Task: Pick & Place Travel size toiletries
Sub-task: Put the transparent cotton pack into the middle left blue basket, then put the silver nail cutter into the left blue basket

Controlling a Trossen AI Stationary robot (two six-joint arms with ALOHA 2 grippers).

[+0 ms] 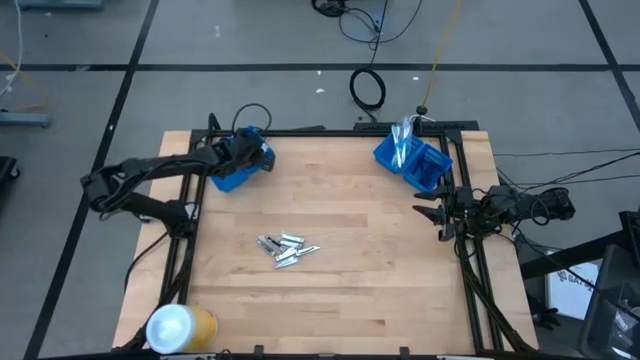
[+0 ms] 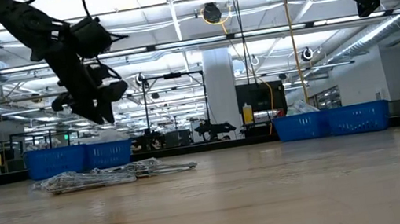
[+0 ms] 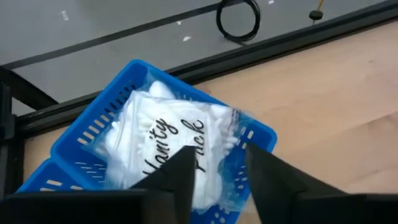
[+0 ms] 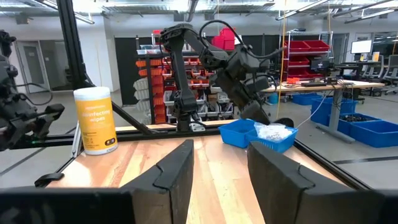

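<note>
A heap of short silver tubes lies mid-bench; a white "Vanity Pack" packet lies at ten o'clock.

The middle of the table holds one low obstacle, a cluster of silver tubes; bare wood lies open all around it. At eleven o'clock the left gripper hangs over a blue bin filled by a white packet, blocking that corner. At one o'clock a second blue bin stands. The right gripper occupies three o'clock. A yellow-and-white canister stands at seven o'clock.
</note>
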